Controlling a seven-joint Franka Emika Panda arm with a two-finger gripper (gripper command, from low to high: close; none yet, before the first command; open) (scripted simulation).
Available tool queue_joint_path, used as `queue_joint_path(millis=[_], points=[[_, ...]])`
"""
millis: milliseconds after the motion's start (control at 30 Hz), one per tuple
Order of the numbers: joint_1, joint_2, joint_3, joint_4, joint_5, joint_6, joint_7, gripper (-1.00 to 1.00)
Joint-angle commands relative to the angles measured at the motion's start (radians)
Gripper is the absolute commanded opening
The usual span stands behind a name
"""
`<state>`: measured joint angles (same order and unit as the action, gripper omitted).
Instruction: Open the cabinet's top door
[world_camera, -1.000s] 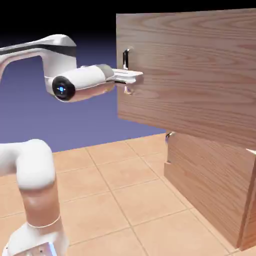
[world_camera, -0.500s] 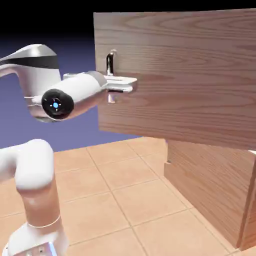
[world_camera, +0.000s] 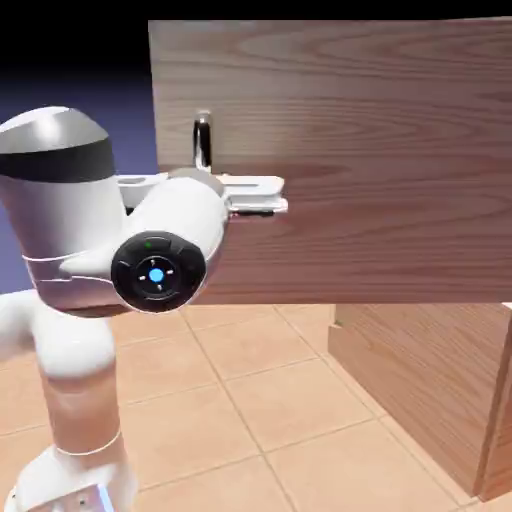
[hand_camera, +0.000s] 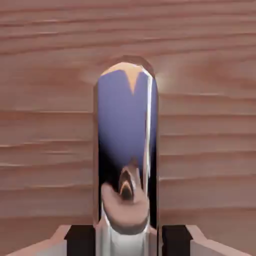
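One large wood-grain cabinet (world_camera: 420, 400) fills the exterior view from 12 to 4 o'clock, and its top door (world_camera: 380, 150) stands swung out, its free edge reaching toward 10 o'clock over the tiled surface (world_camera: 250, 400). At 9 o'clock the white arm (world_camera: 70, 230) meets that door. Its end effector (world_camera: 262, 196) is clamped on the silver bar handle (world_camera: 203, 140); the hand view shows the mirrored handle (hand_camera: 126, 150) between both fingertips (hand_camera: 80, 240).

handle (hand_camera: 126, 160) between fingers (hand_camera: 80, 240)
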<state>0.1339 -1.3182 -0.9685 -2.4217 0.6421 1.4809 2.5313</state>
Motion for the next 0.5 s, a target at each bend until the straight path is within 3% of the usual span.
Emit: queue_joint_path(millis=[0,467], points=[[0.029,0.007,-0.024,0.036,-0.015,-0.032,0.003,-1.00],[0.455,0.031,-0.258,0.544,-0.132,-0.411,0.084,-1.00]])
